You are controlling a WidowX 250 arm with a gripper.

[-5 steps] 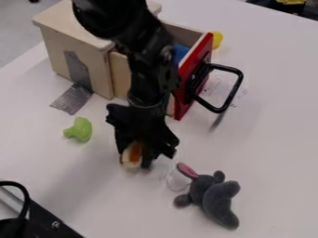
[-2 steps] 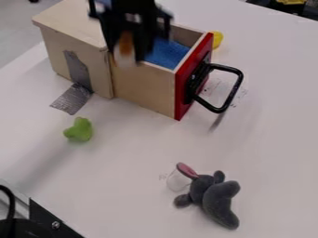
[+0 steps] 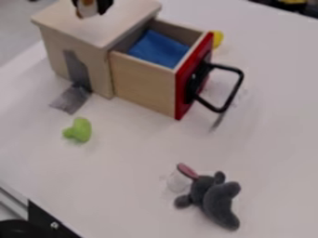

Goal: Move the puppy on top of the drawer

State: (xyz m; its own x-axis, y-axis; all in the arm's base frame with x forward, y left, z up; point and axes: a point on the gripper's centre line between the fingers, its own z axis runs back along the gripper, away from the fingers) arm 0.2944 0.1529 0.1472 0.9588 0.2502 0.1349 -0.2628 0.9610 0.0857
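At the top edge, over the back part of the wooden drawer box's top (image 3: 102, 30), my gripper (image 3: 91, 9) is shut on a small white and brown toy, the puppy (image 3: 88, 10). The puppy hangs between the two black fingers; whether it touches the wood I cannot tell. Most of the arm is out of view above. The drawer (image 3: 144, 83) stands pulled out toward the right, with a red front, a black handle and a blue cloth inside.
A green toy (image 3: 79, 130) lies left of centre on the white table (image 3: 130, 172). A grey plush toy (image 3: 214, 197) with a pink ear is at lower right. Behind the drawer front is a yellow object (image 3: 216, 39). Silver tape (image 3: 70, 98) runs from the box to the table.
From low over the table in front of the drawer, my gripper has risen and gone toward the top edge with the puppy, past the open drawer to above the box top.
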